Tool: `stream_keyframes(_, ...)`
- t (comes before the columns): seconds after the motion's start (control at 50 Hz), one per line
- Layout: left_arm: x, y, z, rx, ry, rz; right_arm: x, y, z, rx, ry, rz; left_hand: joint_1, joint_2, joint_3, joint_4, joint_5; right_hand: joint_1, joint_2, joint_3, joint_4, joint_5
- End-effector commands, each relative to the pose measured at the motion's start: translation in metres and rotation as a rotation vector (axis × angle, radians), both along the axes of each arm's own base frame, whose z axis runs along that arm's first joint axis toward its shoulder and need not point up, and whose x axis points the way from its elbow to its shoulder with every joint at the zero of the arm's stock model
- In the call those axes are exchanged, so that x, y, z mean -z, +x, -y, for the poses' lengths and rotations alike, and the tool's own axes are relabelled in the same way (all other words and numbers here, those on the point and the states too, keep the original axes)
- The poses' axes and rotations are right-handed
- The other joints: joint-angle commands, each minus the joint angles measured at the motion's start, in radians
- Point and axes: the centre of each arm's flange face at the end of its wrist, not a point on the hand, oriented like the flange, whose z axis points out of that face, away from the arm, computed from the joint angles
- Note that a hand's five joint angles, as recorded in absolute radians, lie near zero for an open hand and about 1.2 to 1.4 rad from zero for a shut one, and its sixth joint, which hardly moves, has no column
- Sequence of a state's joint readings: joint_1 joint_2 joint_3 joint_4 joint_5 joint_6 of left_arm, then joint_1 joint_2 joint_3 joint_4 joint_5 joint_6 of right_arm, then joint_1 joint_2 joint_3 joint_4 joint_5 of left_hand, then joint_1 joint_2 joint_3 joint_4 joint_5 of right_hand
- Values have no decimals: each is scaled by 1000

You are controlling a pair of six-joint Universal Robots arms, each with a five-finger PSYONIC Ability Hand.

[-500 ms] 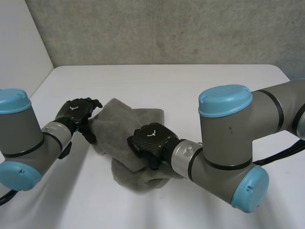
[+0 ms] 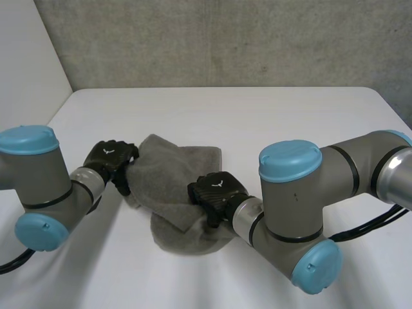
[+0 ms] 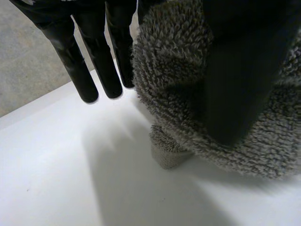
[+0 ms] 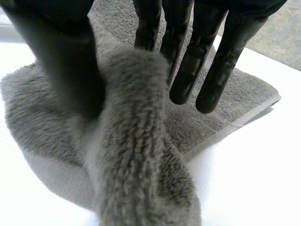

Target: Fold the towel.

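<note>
Fingers (image 4: 188, 66) of right hand (image 2: 215, 188) nearly straight, slightly spread. A raised ridge of the grey terry towel (image 2: 170, 174) runs up between them and the thumb (image 4: 61, 61), and is pinched there. This grip sits at the towel's right edge, toward its near side. Beyond the fingertips a flat layer of towel lies on the bench (image 2: 270, 116), hemmed edge showing.

Left hand (image 2: 111, 156): fingers (image 3: 102, 61) straight and close together. Thumb (image 3: 240, 70) presses a thick bunch of towel against the hand, clamped on the cloth at its left edge. Below that bunch a small fold hangs down; whether it touches the bench, cannot tell.

Towel rumpled and partly doubled over, a lumpy heap between the two arms, near the middle of the white bench. Grey concrete wall (image 2: 225, 38) behind the bench.
</note>
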State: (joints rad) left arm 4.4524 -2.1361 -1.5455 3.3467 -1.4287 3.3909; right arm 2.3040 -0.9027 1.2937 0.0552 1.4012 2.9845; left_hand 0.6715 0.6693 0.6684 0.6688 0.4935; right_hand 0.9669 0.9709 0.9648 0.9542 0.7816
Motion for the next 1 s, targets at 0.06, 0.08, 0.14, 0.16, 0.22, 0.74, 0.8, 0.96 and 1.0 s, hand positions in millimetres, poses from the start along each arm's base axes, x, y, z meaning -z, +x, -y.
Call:
stream_keyframes(0.06,-7,-6,-4,15,-10,-7,-14,-3,4,7,-31,20,600,603,604,603,604,429,425,432,442,440)
stream_keyframes(0.08,-7,-6,-4,15,-10,-7,-14,-3,4,7,-31,20,602,604,605,605,605,429,425,432,442,440)
stream_keyframes(0.14,-21,-15,-14,45,-35,-16,-37,-4,3,2,-71,59,725,727,728,727,728,429,425,432,442,440)
stream_keyframes(0.16,-30,-20,-22,67,-50,-19,-48,-5,3,0,-90,78,725,727,728,727,728,429,425,432,442,440)
stream_keyframes(0.22,-50,-27,-41,104,-72,-23,-74,-13,10,18,-138,115,725,727,728,727,728,429,425,432,442,440)
stream_keyframes(0.74,-170,-13,-140,194,-229,-84,-198,-119,42,80,-358,-52,725,727,728,727,728,429,425,432,442,440)
stream_keyframes(0.8,-149,-23,-124,204,-156,-59,-179,-113,52,55,-303,-64,725,727,728,727,728,429,425,432,442,440)
stream_keyframes(0.96,-93,-52,-71,212,-15,-7,-125,-96,90,40,-187,-117,725,727,728,727,728,429,425,432,442,440)
stream_keyframes(1.0,-84,-60,-62,220,-1,-4,-116,-93,101,41,-175,-120,725,727,728,727,728,429,425,432,442,440)
